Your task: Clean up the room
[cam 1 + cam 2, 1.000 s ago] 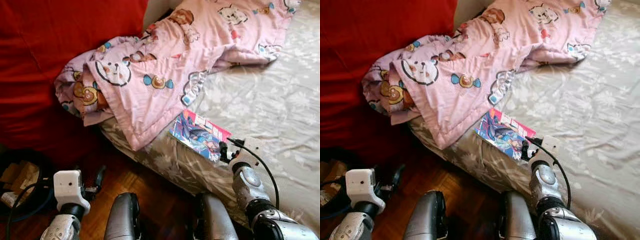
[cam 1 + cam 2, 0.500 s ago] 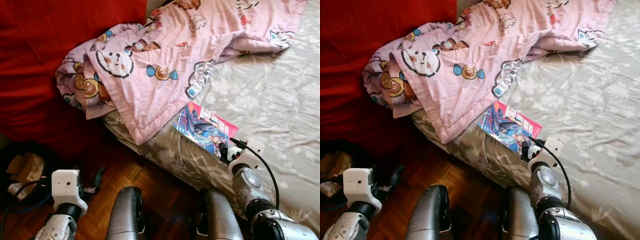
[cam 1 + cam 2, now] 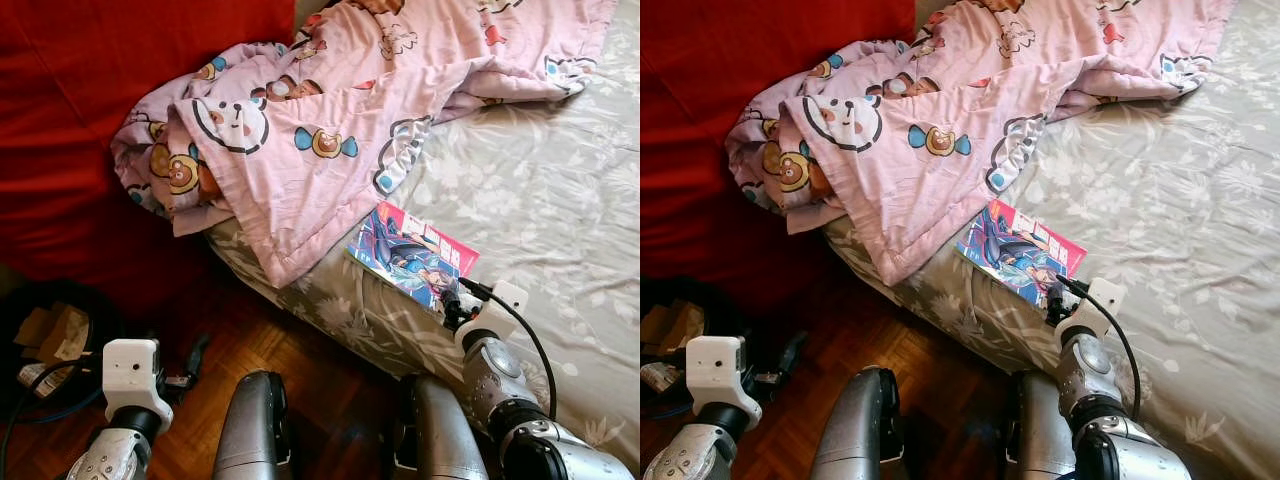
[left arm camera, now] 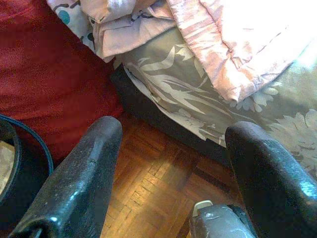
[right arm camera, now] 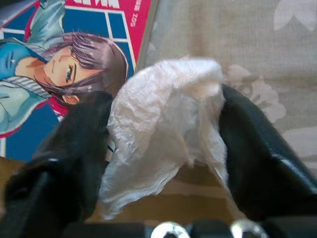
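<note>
My right gripper [image 5: 163,148] is open around a crumpled white tissue [image 5: 163,134] on the grey floral bed sheet [image 3: 520,190] at the near corner of a colourful comic book [image 3: 412,255]. From the head, that right gripper [image 3: 450,305] touches the book's near edge. A rumpled pink cartoon blanket [image 3: 320,130] lies over the bed's far left corner. My left gripper [image 4: 168,163] hangs open low over the wooden floor [image 4: 148,183] beside the bed, with nothing between its fingers.
A red cover [image 3: 90,130] drapes down on the left. A dark bin [image 3: 50,335] holding cardboard and rubbish stands on the parquet floor at the lower left. My two legs [image 3: 250,430] stand against the bed's edge.
The camera has tilted a little, shifting the whole scene. My right gripper stays at the book's near corner with the tissue; the left arm hangs as before.
</note>
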Robot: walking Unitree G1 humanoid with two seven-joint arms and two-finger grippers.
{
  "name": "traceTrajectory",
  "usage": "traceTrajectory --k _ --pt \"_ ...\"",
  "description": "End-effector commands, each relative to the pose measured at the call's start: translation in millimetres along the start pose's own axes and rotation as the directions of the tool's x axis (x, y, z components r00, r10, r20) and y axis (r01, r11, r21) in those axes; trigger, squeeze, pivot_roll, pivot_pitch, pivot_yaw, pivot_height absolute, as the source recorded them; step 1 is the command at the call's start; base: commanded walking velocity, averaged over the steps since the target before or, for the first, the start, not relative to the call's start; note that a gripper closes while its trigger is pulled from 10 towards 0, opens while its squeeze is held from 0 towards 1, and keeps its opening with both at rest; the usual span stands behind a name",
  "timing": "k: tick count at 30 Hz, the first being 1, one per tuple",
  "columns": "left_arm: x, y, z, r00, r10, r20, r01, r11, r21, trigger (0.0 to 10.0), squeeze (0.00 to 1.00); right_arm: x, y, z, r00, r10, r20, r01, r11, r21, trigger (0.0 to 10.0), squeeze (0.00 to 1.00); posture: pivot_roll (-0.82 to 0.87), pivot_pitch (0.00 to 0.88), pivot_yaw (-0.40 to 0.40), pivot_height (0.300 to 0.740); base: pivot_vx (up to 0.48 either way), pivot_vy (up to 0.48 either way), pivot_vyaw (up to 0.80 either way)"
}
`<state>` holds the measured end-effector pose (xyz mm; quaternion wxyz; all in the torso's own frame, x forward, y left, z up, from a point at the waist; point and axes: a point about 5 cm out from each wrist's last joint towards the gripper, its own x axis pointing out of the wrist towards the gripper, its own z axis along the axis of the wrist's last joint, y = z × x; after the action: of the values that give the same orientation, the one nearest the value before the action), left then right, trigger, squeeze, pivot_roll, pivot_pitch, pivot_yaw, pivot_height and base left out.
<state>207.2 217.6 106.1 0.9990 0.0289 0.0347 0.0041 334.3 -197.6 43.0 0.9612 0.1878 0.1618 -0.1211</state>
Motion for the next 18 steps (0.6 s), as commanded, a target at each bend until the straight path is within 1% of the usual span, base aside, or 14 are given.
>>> traceTrajectory --k 1,7,10,18 --pt "-4.6 5.2 -6.1 0.999 0.014 -0.032 -0.013 1.0 0.01 10.0 0.0 -5.1 -7.5 -17.5 0.998 -0.031 -0.063 0.032 0.999 0.006 0.0 0.0 0.16 0.341 0.075 0.597 0.0 0.0 0.0" --pt "-3.2 4.4 -7.6 0.999 0.005 -0.039 -0.004 1.0 0.008 10.0 0.0 -7.0 -10.7 -23.4 0.995 -0.046 -0.089 0.045 0.999 -0.011 0.0 0.0 0.16 0.336 0.077 0.597 0.0 0.0 0.0" --pt "-2.7 4.4 -8.7 0.999 0.002 -0.043 -0.001 1.0 0.009 10.0 0.0 -7.5 -10.8 -24.5 0.995 -0.046 -0.089 0.046 0.999 -0.005 0.0 0.0 0.17 0.334 0.079 0.597 0.0 0.0 0.0" --pt "3.3 6.3 -7.9 0.999 0.003 -0.041 -0.002 1.0 0.015 10.0 0.0 -5.6 -6.2 -20.2 0.996 -0.037 -0.077 0.037 0.999 0.002 0.0 0.0 0.17 0.319 0.077 0.597 0.0 0.0 0.0"
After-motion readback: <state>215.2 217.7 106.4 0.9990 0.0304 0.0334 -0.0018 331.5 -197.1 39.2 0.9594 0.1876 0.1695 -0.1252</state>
